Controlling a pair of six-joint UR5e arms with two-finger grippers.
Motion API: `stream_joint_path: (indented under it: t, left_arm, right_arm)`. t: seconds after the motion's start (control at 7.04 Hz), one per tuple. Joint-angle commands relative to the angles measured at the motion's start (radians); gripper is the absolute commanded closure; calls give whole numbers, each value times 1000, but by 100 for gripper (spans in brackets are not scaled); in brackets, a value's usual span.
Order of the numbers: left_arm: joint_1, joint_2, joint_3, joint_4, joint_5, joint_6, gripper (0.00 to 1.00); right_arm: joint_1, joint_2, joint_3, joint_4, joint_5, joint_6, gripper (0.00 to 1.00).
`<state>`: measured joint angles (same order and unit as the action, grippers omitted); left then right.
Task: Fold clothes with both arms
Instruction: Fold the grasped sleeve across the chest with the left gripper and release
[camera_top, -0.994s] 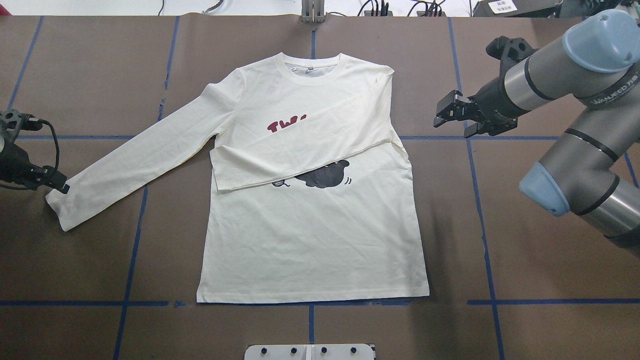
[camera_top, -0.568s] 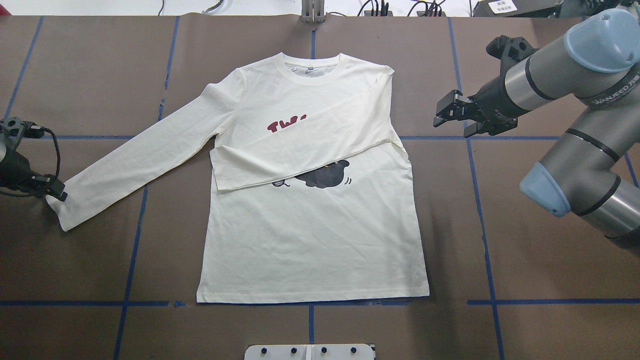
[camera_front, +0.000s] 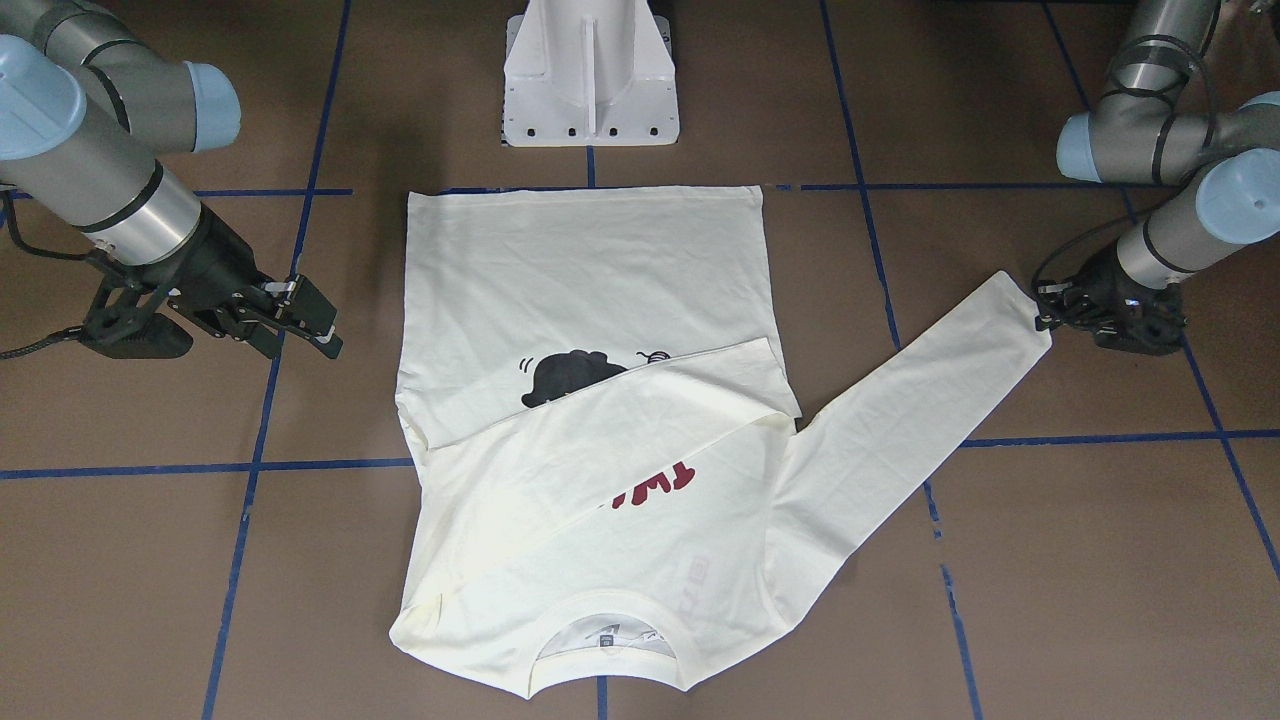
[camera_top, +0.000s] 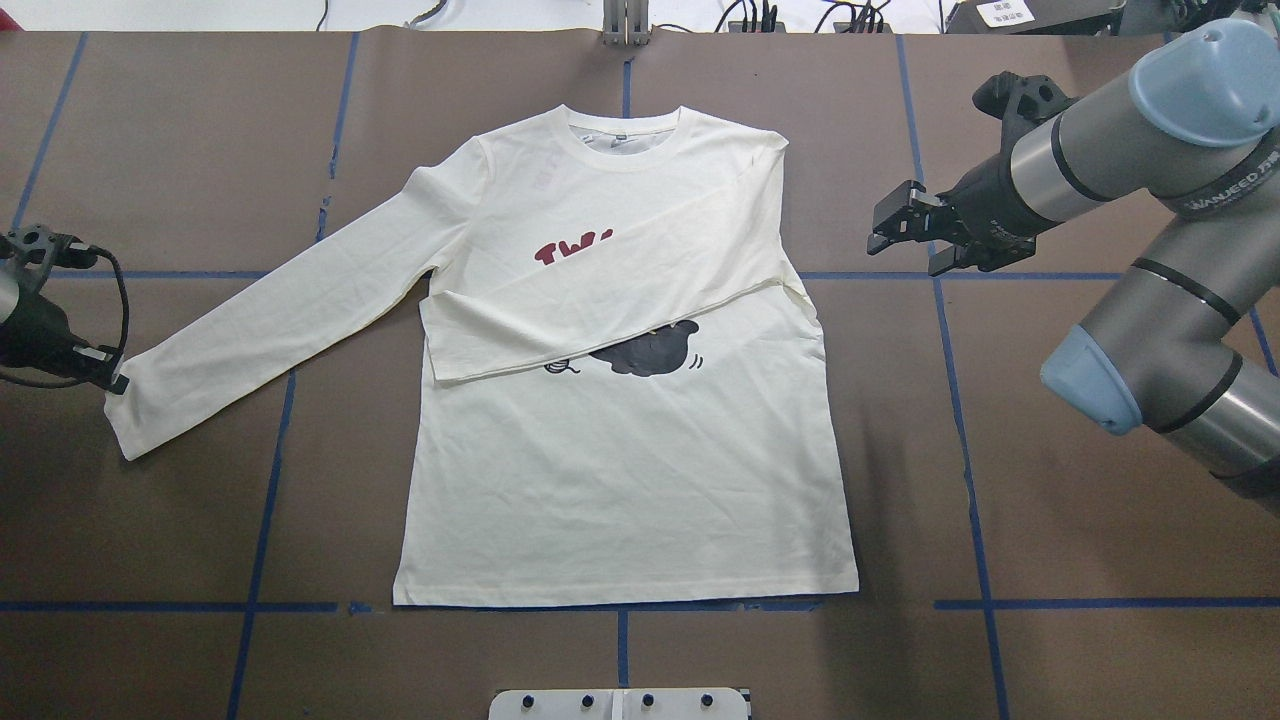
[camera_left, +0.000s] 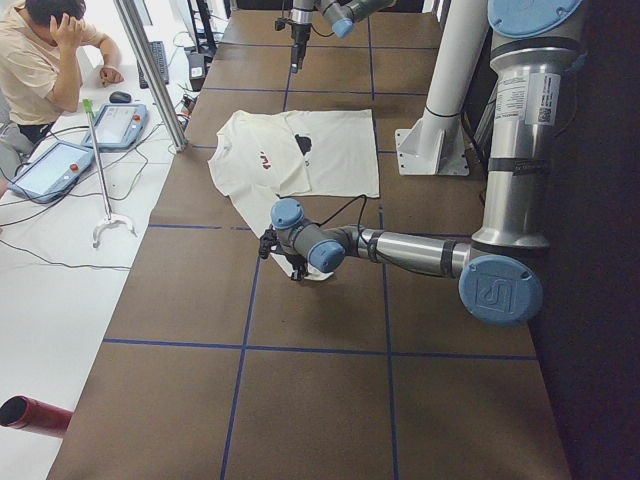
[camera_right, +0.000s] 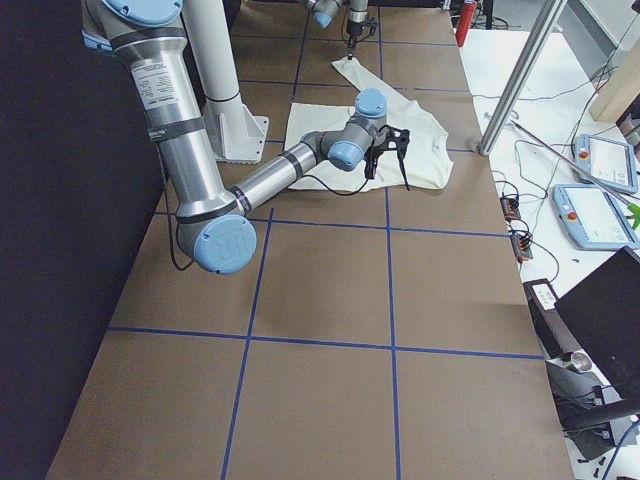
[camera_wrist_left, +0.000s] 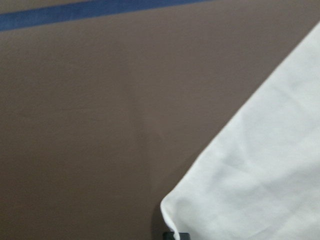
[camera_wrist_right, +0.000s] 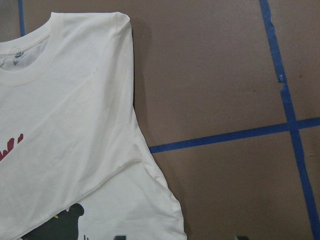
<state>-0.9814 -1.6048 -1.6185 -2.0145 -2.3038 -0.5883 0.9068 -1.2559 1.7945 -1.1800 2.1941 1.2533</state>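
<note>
Item: one cream long-sleeved T-shirt (camera_top: 620, 460), flat and print-up at the middle of the brown tabletop (camera_top: 1100, 480), collar (camera_top: 625, 135) on the far side from the robot. The right sleeve (camera_top: 620, 290) is folded slantwise across the chest, covering most of the dark-red lettering (camera_top: 572, 250) and the top of the black cat print (camera_top: 650, 355). The left sleeve (camera_top: 270, 320) is stretched out to the left. The overhead view shows the whole garment. The left wrist view shows only the cuff corner (camera_wrist_left: 240, 200) on bare brown surface, with a sliver of black at its bottom edge. The front-facing and both side views show the white pedestal (camera_front: 590, 70) on the near side. The left side view alone shows a person (camera_left: 40, 60) seated at a white desk beyond the far edge, with handheld control panels (camera_left: 120, 122) beside them.

Left gripper (camera_top: 112, 378): low, at the very end of the left cuff, its jaws clamped on the cloth. Right gripper (camera_top: 905, 238): raised to the right of the shirt's shoulder, apart from the cloth, jaws spread wide, holding nothing.

Surface: brown covering, divided into large squares by blue tape lines (camera_top: 1050, 604).
</note>
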Motion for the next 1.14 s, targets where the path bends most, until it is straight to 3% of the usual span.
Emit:
stream_joint_path:
  t: [0.0, 0.28, 0.57, 0.99]
  left_arm:
    - [0, -62, -163, 170, 4, -57, 100]
    - [27, -261, -143, 186, 36, -387, 100]
    - [155, -492, -103, 262, 117, -608, 100]
    - [330, -989, 318, 257, 216, -903, 100]
  right_arm:
    - [0, -7, 0, 2, -2, 0, 21]
    - [3, -26, 8, 3, -5, 0, 21]
    - [4, -60, 31, 5, -8, 2, 0]
    - [6, -100, 60, 5, -20, 0, 0]
